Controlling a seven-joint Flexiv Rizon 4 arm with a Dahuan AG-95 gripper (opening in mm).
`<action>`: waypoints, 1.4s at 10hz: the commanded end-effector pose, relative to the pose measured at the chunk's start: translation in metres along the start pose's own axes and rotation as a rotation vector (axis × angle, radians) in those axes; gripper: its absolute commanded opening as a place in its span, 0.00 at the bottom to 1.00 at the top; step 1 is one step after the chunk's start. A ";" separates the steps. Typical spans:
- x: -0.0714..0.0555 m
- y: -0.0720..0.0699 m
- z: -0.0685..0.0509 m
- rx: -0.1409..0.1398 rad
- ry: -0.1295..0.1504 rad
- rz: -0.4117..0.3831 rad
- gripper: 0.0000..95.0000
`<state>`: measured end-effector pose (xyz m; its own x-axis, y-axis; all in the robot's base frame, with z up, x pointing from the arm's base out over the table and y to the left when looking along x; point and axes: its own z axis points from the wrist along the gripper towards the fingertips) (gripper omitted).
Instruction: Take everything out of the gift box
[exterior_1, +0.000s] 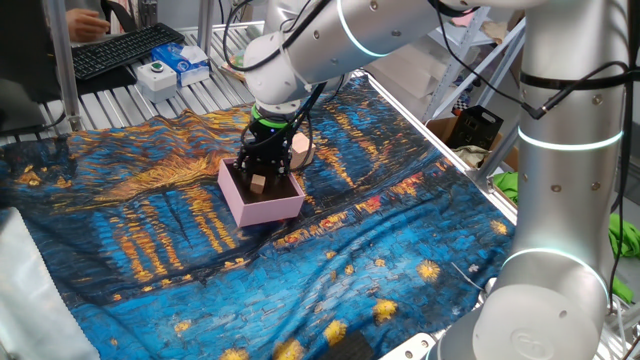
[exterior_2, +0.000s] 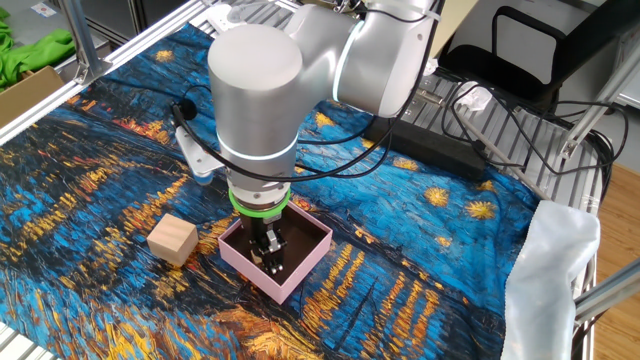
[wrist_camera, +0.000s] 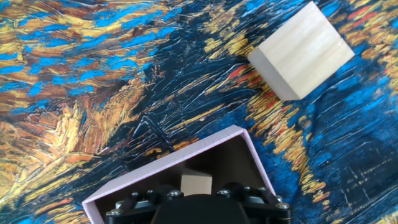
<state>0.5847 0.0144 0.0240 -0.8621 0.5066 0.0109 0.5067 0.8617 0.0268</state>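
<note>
The pink gift box (exterior_1: 285, 207) sits on the painted cloth; it also shows in the other fixed view (exterior_2: 311, 250) and in the hand view (wrist_camera: 166, 167). My gripper (exterior_1: 259, 176) reaches down into it (exterior_2: 268, 252). Its fingers stand close on either side of the small wooden cube (exterior_1: 258, 184), which shows in the hand view (wrist_camera: 196, 183) inside the box, just ahead of the hand's housing. The larger wooden block (exterior_2: 172, 239) lies on the cloth outside the box, partly hidden behind the gripper in one fixed view (exterior_1: 301, 150) and at the upper right in the hand view (wrist_camera: 301, 51).
A keyboard (exterior_1: 125, 48) and a blue-and-white carton (exterior_1: 190, 62) lie on the metal rack behind the cloth. Cables and a black power strip (exterior_2: 440, 150) lie at the cloth's far edge. White plastic wrap (exterior_2: 555, 280) hangs at the right.
</note>
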 end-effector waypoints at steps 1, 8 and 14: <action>0.000 -0.001 -0.001 0.002 -0.005 -0.008 0.00; 0.001 -0.001 -0.002 0.003 -0.012 -0.017 0.00; 0.006 -0.007 -0.023 0.007 -0.011 -0.070 0.00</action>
<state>0.5759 0.0110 0.0463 -0.8941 0.4479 -0.0013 0.4478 0.8939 0.0190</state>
